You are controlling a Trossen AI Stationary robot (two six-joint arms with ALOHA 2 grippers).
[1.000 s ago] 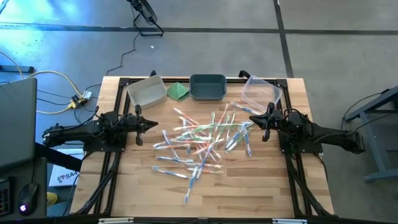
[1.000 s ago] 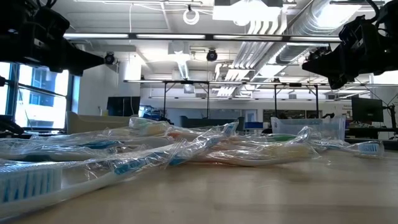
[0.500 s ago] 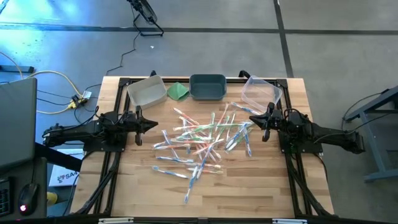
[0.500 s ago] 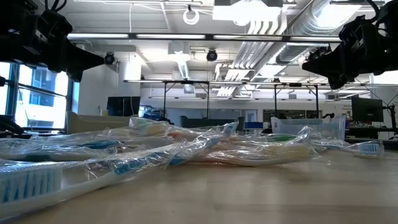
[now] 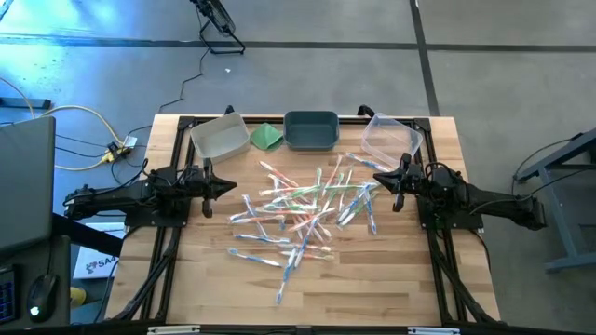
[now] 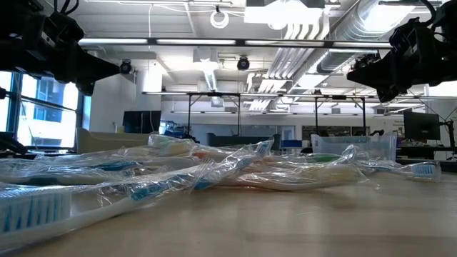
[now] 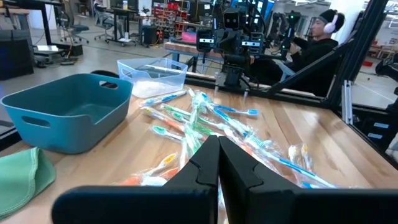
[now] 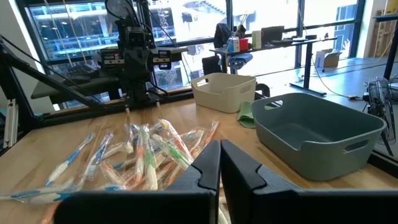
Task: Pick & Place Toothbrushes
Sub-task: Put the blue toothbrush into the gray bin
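the table (image 5: 391, 279) carries three bins at its far edge: cream bin (image 5: 220, 136), teal bin (image 5: 311, 130) and clear bin (image 5: 388, 140), none visibly holding a brush. toothbrushes (image 5: 303, 209) lie heaped mid-table. left gripper (image 5: 229, 186) and right gripper (image 5: 377, 179) hover either side, fingers pressed together.

Overhead, table-level and facing wrist views share the toothbrushes (image 5: 303, 209)

Toothbrushes (image 5: 303, 209) mid-table between the arms, three bins (image 5: 311, 130) and cloth (image 5: 267, 137) along the far edge.
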